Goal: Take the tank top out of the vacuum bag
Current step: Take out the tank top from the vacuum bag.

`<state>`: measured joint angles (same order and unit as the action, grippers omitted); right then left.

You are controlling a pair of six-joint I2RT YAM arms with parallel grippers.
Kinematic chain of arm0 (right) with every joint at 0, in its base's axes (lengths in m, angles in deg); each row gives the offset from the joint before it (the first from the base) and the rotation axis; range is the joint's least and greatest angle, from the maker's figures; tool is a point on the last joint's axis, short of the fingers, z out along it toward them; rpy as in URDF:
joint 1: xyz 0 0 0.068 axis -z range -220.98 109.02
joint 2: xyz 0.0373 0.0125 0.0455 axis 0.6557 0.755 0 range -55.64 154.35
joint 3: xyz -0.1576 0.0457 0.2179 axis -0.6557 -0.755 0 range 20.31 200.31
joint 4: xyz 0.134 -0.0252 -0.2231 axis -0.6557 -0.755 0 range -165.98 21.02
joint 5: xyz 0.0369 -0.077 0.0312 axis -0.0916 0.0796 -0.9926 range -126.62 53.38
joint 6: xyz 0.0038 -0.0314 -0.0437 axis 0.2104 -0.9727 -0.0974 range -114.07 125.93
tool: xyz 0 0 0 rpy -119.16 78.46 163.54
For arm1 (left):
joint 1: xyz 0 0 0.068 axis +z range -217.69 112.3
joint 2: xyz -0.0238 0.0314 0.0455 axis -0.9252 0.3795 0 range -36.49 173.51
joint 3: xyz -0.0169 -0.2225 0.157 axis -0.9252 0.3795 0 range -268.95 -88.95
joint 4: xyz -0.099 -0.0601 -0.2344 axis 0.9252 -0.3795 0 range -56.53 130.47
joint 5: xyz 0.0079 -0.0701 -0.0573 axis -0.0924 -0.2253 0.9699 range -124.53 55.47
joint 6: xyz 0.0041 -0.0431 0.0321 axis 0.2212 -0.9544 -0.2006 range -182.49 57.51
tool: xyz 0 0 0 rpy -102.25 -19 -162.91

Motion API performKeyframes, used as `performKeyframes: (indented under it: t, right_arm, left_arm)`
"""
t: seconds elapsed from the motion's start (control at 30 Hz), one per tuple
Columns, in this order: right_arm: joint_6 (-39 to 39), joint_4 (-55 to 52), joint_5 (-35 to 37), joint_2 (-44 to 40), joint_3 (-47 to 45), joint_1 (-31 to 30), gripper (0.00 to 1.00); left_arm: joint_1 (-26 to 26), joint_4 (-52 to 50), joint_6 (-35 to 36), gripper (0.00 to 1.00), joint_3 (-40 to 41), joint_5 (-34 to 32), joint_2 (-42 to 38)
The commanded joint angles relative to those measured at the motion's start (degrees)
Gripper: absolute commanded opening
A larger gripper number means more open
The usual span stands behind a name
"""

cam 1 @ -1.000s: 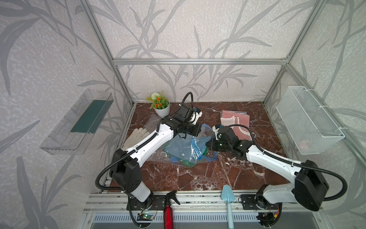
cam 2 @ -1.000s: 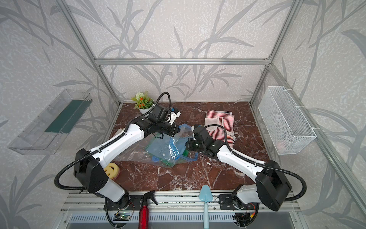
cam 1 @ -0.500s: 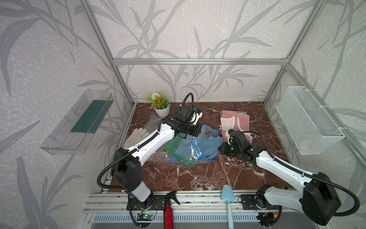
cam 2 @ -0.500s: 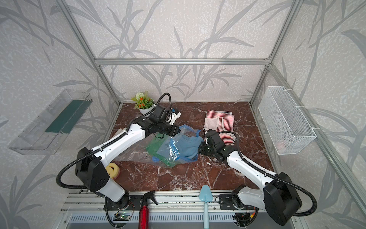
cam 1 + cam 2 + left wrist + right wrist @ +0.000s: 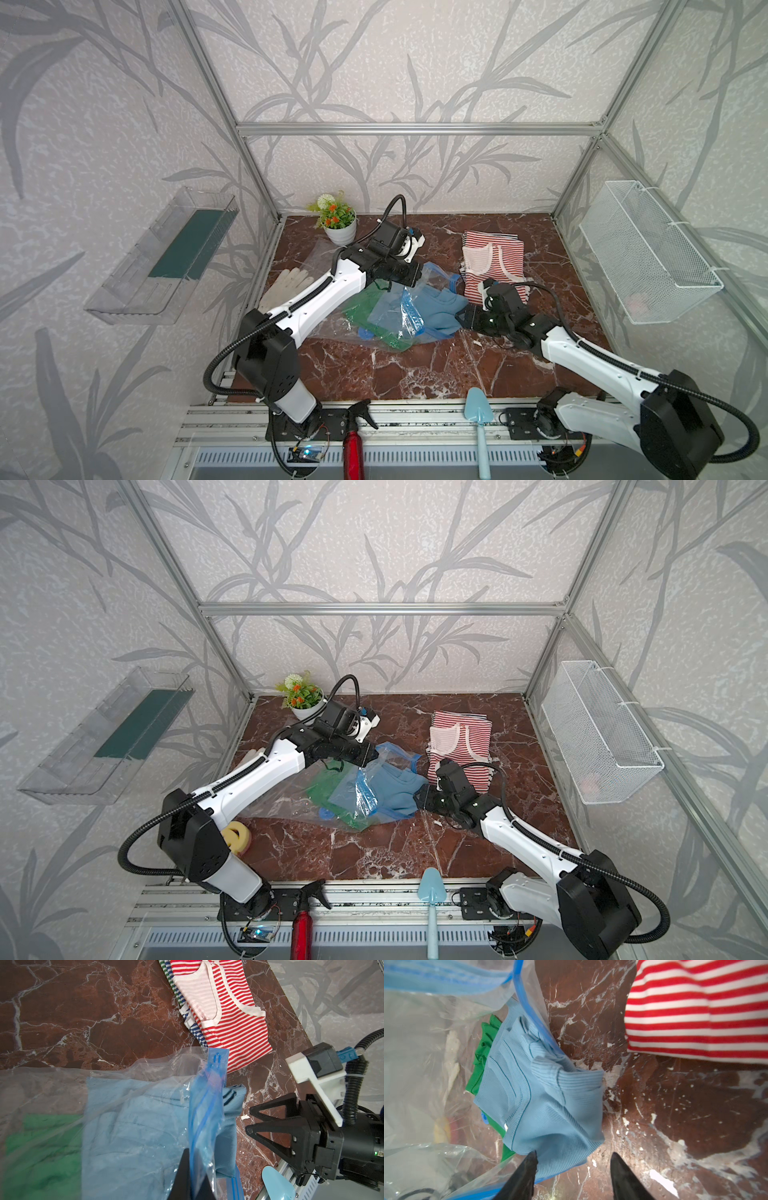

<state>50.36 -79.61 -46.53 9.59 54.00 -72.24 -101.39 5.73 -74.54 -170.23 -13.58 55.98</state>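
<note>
Now right hand (image 5: pixel 574 1152), jaws apart.

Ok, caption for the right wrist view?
Open right gripper beside the blue tank top, partly out of the vacuum bag; red-striped top nearby.

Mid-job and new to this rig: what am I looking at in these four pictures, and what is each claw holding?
Two white robot arms, each ending in a two-finger claw, work over a marble table. The two wide pictures come from one camera head above, showing the whole scene; the two close-ups come from a camera on each wrist. The left gripper is shut on the blue zip edge of the vacuum bag. The right gripper is open and holds nothing; its tips sit at the edge of the blue tank top, which pokes partly out of the bag's mouth. A green garment lies inside. Nearby sit striped tops, a potted plant and a glove.
</note>
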Motion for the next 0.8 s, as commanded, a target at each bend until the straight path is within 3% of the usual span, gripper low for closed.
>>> performKeyframes:
  t: [0.0,0.23,0.43,0.63,0.77]
  right_arm:
    - [-3.3,1.0,2.8,-1.6,-0.1,1.2,0.62]
    - [-15.1,7.8,-9.6,7.4,2.4,5.8,0.63]
    - [-21.1,7.4,-15.2,15.3,6.9,6.2,0.62]
    - [-21.2,7.6,-18.4,20.2,9.0,5.2,0.42]
    - [-21.9,4.4,-16.9,20.6,10.3,3.7,0.17]
  left_arm:
    - [0.1,-0.7,0.7,0.0,-1.2,0.4,0.2]
    - [0.1,-0.8,0.7,0.0,-1.3,0.5,0.2]
    - [0.1,-0.8,0.7,0.0,-1.4,0.4,0.3]
    - [0.2,-1.1,0.9,0.0,-1.4,0.2,0.5]
    - [0.2,-1.2,0.9,0.0,-1.5,0.2,0.6]
